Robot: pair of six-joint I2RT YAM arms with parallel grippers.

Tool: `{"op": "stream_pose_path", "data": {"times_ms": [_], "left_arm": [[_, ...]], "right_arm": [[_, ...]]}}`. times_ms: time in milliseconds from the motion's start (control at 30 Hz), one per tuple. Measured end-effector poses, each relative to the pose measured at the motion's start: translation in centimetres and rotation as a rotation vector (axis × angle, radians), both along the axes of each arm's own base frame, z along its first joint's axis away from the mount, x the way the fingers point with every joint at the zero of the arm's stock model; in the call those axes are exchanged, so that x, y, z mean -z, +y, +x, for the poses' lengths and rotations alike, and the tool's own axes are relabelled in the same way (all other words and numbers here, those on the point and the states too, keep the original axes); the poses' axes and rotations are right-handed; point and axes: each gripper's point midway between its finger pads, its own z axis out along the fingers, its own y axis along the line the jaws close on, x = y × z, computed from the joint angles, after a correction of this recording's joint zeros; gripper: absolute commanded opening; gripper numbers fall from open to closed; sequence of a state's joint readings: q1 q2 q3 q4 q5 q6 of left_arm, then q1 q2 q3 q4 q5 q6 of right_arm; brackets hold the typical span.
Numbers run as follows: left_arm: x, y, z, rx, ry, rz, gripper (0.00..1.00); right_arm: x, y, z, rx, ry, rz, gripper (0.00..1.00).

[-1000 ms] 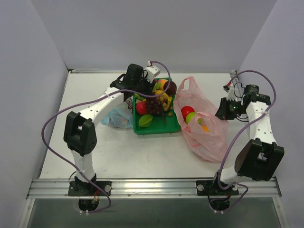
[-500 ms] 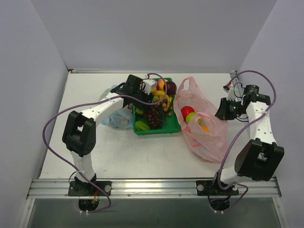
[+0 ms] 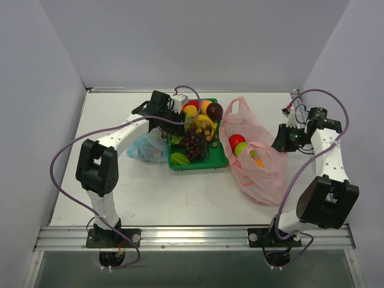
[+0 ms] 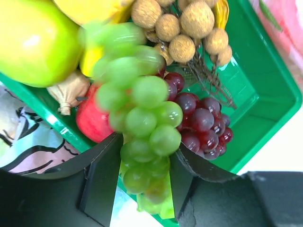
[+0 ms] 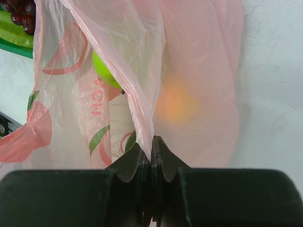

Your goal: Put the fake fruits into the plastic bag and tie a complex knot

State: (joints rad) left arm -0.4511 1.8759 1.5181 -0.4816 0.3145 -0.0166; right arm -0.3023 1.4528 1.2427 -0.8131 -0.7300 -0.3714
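We hold green grapes point(image 4: 142, 104) over the green tray point(image 4: 265, 109).
The left claw point(image 4: 147, 146) clamps them; the plastic bag point(image 5: 199, 56) lies right of the tray (the right claw point(image 5: 151, 146) pinches its edge).

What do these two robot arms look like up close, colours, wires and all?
The left arm and right arm are slim white tubes joined by chunky black housings. A loose purple cable loops along each. The left end effector and right end effector each have two flat matte-black fingers. I can read no markings.
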Motion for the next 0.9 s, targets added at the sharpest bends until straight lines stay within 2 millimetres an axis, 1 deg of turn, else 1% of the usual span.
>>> {"op": "stream_pose_path", "data": {"times_ms": [33, 67, 133, 267, 367, 400, 500, 633, 733, 800, 900], "left_arm": [[-0.2, 0.0, 0.1, -0.006, 0.001, -0.007, 0.52], [-0.4, 0.1, 0.3, -0.012, -0.001, -0.014, 0.48], [-0.9, 0.1, 0.7, -0.022, -0.006, -0.029, 0.48], [-1.7, 0.0, 1.2, -0.03, -0.016, -0.052, 0.36], [-2.2, -0.2, 1.4, -0.026, -0.023, -0.066, 0.29], [-2.3, -0.2, 1.4, -0.026, -0.023, -0.071, 0.24], [-2.7, -0.4, 1.5, -0.022, -0.029, -0.082, 0.15], [-2.9, -0.7, 1.6, -0.012, -0.034, -0.095, 0.08], [-3.5, -0.9, 1.7, -0.006, -0.044, -0.106, 0.05], [-4.2, -1.1, 1.9, -0.001, -0.058, -0.118, 0.03], [-5.7, -1.4, 2.2, 0.006, -0.085, -0.14, 0.02]], "right_arm": [[0.0, 0.0, 0.0, 0.0, 0.0, 0.0, 0.0], [0.0, 0.0, 0.0, 0.0, 0.0, 0.0, 0.0], [0.0, 0.0, 0.0, 0.0, 0.001, 0.0, 0.0], [0.0, 0.0, -0.1, 0.0, 0.003, 0.0, 0.0], [0.0, 0.0, -0.1, 0.0, 0.002, 0.0, 0.0], [0.0, 0.0, -0.1, 0.0, 0.003, 0.0, 0.0], [0.0, 0.0, -0.1, 0.0, 0.003, 0.001, 0.0], [0.0, 0.0, -0.1, 0.0, 0.004, 0.001, 0.0], [0.0, 0.0, -0.1, 0.0, 0.005, 0.001, 0.0], [0.0, 0.0, -0.1, 0.0, 0.005, 0.002, 0.0], [0.0, 0.0, -0.1, 0.0, 0.005, 0.002, 0.0]]}}
